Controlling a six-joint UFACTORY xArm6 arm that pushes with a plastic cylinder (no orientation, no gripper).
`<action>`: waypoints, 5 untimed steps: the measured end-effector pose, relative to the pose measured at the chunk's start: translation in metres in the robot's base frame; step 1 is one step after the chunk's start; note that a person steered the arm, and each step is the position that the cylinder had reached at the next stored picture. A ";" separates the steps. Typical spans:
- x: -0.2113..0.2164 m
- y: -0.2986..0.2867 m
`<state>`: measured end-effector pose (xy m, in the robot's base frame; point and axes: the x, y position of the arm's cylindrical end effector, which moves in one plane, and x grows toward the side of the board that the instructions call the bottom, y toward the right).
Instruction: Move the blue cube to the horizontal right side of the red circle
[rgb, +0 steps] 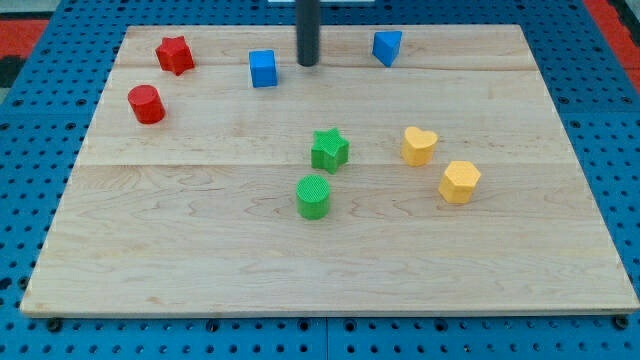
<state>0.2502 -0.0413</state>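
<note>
no readable text, no labels, no numbers anywhere

Eight blocks sit on the desk, two of each colour. Red: one star, one circle. Blue: one cube, one triangular block. Green: one star, one cylinder. Yellow: one heart, one hexagon.

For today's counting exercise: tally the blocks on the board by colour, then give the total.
Red: 2, star and cylinder
Blue: 2, cube and wedge
Green: 2, star and cylinder
Yellow: 2, heart and hexagon
Total: 8
</note>
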 end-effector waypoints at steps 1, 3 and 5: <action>0.019 -0.030; 0.018 -0.027; -0.005 -0.035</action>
